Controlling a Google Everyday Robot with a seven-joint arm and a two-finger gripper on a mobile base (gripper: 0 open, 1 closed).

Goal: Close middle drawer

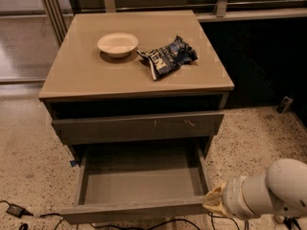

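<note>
The robot's arm (268,193) comes in low from the lower right of the camera view, its thick white segments lying nearly level and pointing left toward the cabinet (136,95). At its left end is a tan, cone-like tip, the gripper (213,202), which sits just beside the right front corner of the middle drawer (139,186), close against the right end of the front panel; whether it actually touches the wood cannot be told. The gripper is closed. The middle drawer is pulled far out of the cabinet, below the upper drawer front (139,127), which is pushed in and carries pale scratch marks near its right half. The open drawer is a wide, shallow grey-brown box with a bare grey inside; its long axis runs left to right, nearly the width of the cabinet, and its plain front panel faces the camera along the bottom edge of the view, with the box sliding back from there into the cabinet opening. On the tan cabinet top a pale shallow bowl (118,44) stands toward the back left of centre, and a crumpled dark blue snack bag (168,57) lies just to its right, apart from it. The cabinet stands on a speckled floor (29,166), where dark cables (19,212) trail near the lower left corner and under the drawer's front edge.
</note>
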